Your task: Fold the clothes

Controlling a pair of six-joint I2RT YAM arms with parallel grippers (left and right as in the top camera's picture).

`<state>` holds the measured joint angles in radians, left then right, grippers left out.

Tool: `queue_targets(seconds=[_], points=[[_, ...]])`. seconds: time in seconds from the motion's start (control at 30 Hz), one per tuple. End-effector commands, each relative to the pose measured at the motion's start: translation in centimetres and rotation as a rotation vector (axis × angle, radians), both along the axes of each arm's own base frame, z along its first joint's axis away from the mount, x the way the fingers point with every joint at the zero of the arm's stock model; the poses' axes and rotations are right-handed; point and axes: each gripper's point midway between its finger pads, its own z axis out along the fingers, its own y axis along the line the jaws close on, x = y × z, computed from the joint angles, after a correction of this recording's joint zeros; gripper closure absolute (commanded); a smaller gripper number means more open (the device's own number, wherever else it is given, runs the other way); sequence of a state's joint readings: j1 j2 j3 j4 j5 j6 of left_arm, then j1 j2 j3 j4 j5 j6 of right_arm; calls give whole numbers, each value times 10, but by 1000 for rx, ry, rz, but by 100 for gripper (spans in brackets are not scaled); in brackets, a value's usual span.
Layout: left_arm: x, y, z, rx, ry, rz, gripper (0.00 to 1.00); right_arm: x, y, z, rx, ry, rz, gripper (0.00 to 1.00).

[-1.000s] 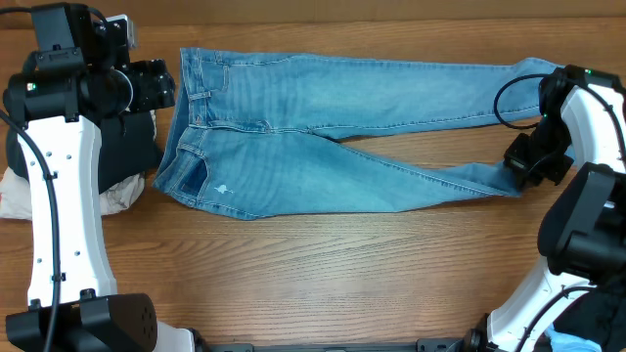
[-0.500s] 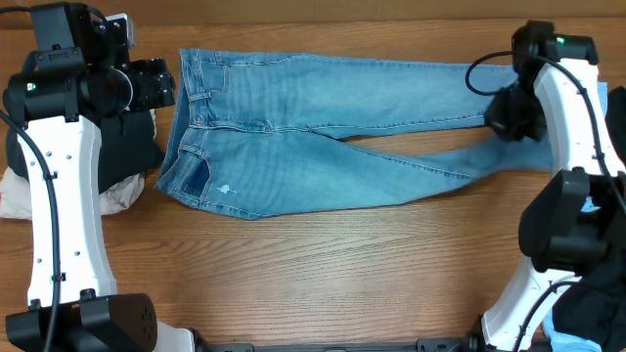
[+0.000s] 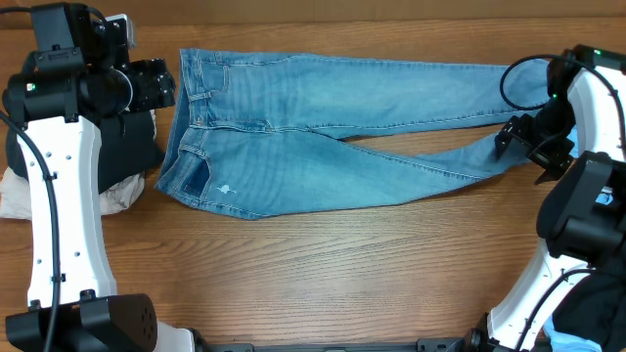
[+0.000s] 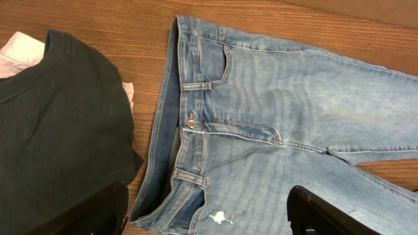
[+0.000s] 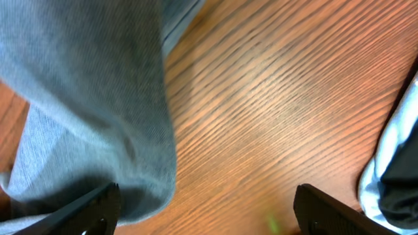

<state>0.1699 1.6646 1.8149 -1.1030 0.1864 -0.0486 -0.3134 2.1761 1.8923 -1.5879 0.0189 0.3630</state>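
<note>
1. The jeans (image 3: 323,137) lay flat on the wooden bench (image 3: 323,284), waistband at the left end and both legs running off to the right.
2. The far leg went pretty much straight across. The near leg angled up toward it, so a thin wedge of bare wood showed between them, and its hem end sat right by the right claw (image 3: 523,152).
3. The left wrist view had them front side up: button, belt loops, a front pocket and a small white worn spot low on the hip were all easy to see.
4. The left claw (image 3: 161,86) hovered just off the waistband end with its jaws spread wide and nothing between them. In its own camera the two dark fingers (image 4: 104,209) sat in the bottom corners with the denim well below.
5. The right claw was spread wide too. In its wrist view the fingers (image 5: 91,209) stood far apart, and a slack fold of denim hung right next to the left-hand one, not pinched by anything.
6. A dark top (image 4: 59,111) sat just left of the waistband, lying on a white garment (image 4: 19,49) that peeked out at its edge.
7. A scrap of white and dark cloth (image 5: 392,176) showed at the right edge of the right wrist view; I couldn't tell what it was.
</note>
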Motion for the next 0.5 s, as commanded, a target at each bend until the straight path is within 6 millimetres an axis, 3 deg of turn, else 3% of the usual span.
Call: queue_targets(seconds=[0.0, 0.07, 0.13, 0.17, 0.23, 0.3, 0.43, 0.47], points=[[-2, 0, 19, 22, -49, -15, 20, 9, 16, -16, 72, -55, -7, 11], [-1, 0, 19, 23, -55, -15, 18, 20, 30, -30, 127, -106, -7, 12], [-1, 0, 20, 23, -56, -15, 17, 27, 38, -47, 129, -137, -53, 23], [-1, 0, 19, 23, -56, -15, 16, 31, 37, -54, 116, -152, -98, 39], [0, 0, 20, 24, -57, -16, 15, 32, 36, -52, 112, -153, -113, 91], [-1, 0, 20, 28, -57, -20, 15, 25, 22, -37, 50, -114, -112, 96], [2, 1, 22, 30, -72, -20, 14, -11, -23, 33, -219, 61, -16, 96], [4, 1, 23, 32, -80, -20, 14, -5, -16, 46, -176, 7, 80, 96]])
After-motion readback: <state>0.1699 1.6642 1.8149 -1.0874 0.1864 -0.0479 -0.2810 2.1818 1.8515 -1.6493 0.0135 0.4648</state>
